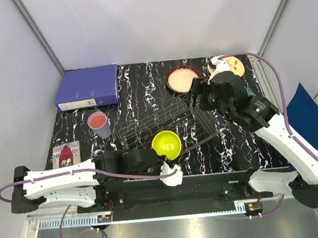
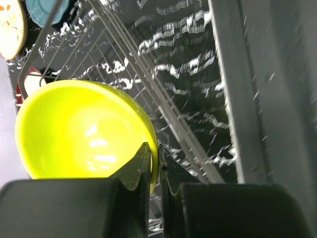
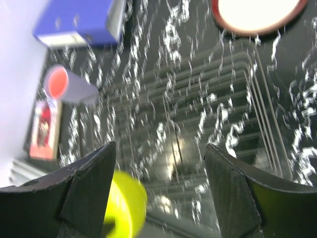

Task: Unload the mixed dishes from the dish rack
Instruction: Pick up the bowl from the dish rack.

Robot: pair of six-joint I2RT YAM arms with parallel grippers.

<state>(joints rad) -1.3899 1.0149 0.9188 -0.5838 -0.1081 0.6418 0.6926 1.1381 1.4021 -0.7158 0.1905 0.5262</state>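
The small yellow-green bowl (image 1: pixel 167 144) (image 2: pixel 79 134) is held up in the air above the near part of the wire dish rack (image 1: pixel 148 125) (image 2: pixel 124 59). My left gripper (image 1: pixel 163 160) (image 2: pixel 154 161) is shut on the bowl's rim, one finger inside and one outside. My right gripper (image 1: pixel 196 93) (image 3: pixel 161 183) hangs open over the rack's (image 3: pixel 208 114) far right part with nothing between its fingers. The cream bowl with a dark red outside (image 1: pixel 182 78) (image 3: pixel 257 15) stands on the table behind the rack. A lavender cup (image 1: pixel 99 124) (image 3: pixel 64 85) with a salmon-pink inside stands left of the rack. A teal edge (image 2: pixel 47 11) shows beyond the rack.
A blue ring binder (image 1: pixel 86 86) (image 3: pixel 79 22) lies at the back left. A picture card (image 1: pixel 66 155) (image 3: pixel 44 131) lies at the front left. A cream plate with orange spots (image 1: pixel 231 64) (image 2: pixel 10 27) lies at the back right, behind my right arm. White walls close in the black marbled table (image 1: pixel 145 84).
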